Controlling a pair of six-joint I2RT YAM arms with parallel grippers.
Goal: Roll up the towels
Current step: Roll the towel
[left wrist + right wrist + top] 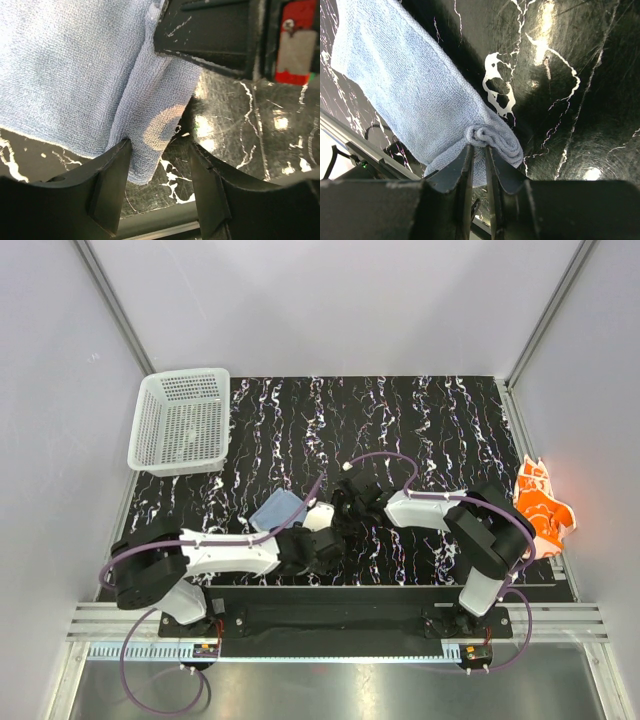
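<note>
The right gripper (479,148) is pinching the rolled end of the light blue towel (405,85), its two fingers pressed nearly together on the coil. The left gripper (159,148) is standing spread, with the rolled edge of the same towel passing between its fingers and brushing one of them, a gap showing on the other side. The towel is lying partly rolled on the black marbled table (420,410), near the middle of the front edge. The orange towel (543,502) is lying crumpled at the table's right edge, well apart. A white basket (180,422) is sitting at the far left corner.
</note>
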